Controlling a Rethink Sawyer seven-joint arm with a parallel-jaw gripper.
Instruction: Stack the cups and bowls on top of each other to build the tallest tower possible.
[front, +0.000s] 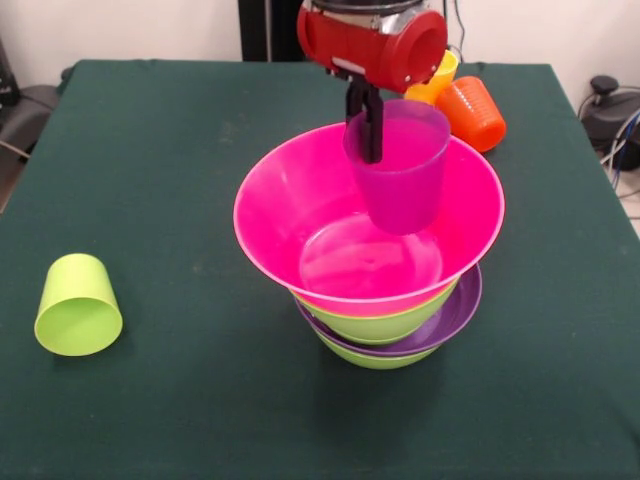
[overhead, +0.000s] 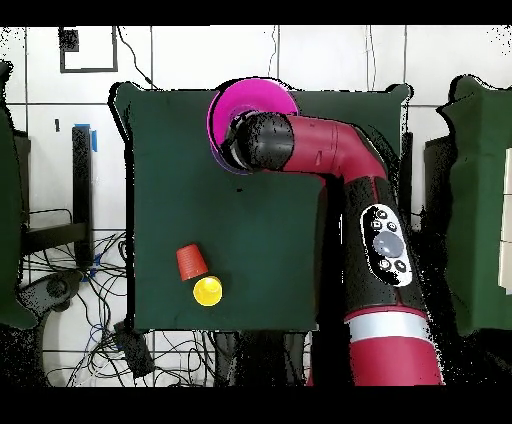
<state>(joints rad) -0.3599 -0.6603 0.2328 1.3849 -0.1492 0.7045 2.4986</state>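
Note:
My gripper (front: 365, 128) is shut on the far rim of the translucent purple cup (front: 402, 175) and holds it upright just inside the wide pink bowl (front: 262, 205). The pink bowl tops the tower: below it come a lime green bowl (front: 385, 322), a shallow purple bowl (front: 455, 312) and another lime green bowl (front: 372, 358). A lime green cup (front: 78, 305) lies on its side at the near left. The yellow-orange cup (front: 438, 80) and the orange cup (front: 472, 112) lie at the back right. In the overhead view the arm (overhead: 330, 150) covers most of the pink bowl (overhead: 262, 92). No red bowl shows.
The dark green table (front: 160, 150) reaches all frame edges but the top one in the front view. In the overhead view the orange cup (overhead: 190, 262) and the yellow cup (overhead: 208, 291) sit near the table edge closest to the robot base. Cables lie on the floor around the table.

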